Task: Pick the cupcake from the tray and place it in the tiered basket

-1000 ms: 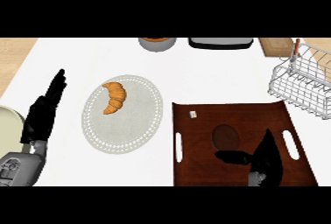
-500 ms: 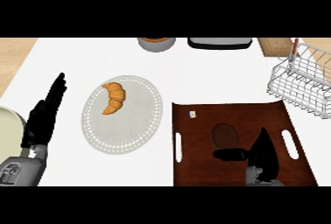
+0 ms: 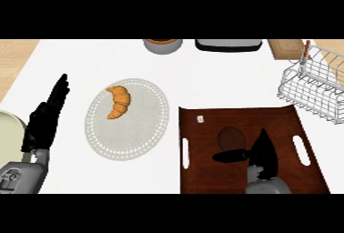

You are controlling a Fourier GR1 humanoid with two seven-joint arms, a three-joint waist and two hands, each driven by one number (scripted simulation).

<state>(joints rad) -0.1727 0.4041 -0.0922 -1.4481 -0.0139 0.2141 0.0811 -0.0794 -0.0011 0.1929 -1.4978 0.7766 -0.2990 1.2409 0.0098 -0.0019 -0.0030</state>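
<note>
Your right hand (image 3: 260, 152) sits low over the brown tray (image 3: 282, 119), coming up from the bottom edge on its grey forearm, fingers straight and pointing away from you, the thumb stuck out to the left just below the cupcake (image 3: 230, 136). The hand is spread wide and holds nothing; the thumb lies close under the cupcake, though you cannot tell from this view whether it touches. The cupcake itself shows as a dark brown oval near the middle of the tray, just left of your fingertips. Your left hand (image 3: 46, 118) rests at the left edge of the counter, fingers straight and angled up toward the far side, open and holding nothing, well apart from everything on the tray. Count what lies before you: one tray with two white handle slots, one cupcake on it, and one small white item (image 3: 200, 119) near the tray's far left corner, too small to identify. One pale oval placemat (image 3: 144, 132) sits between your two hands, carrying one croissant (image 3: 119, 101) on its far left part. One wire tiered basket (image 3: 316, 88) stands at the right, beyond the tray's far right corner. Along the far edge you have one grey bowl (image 3: 163, 45), one dark flat appliance (image 3: 228, 44) and one wooden block (image 3: 285, 48).
</note>
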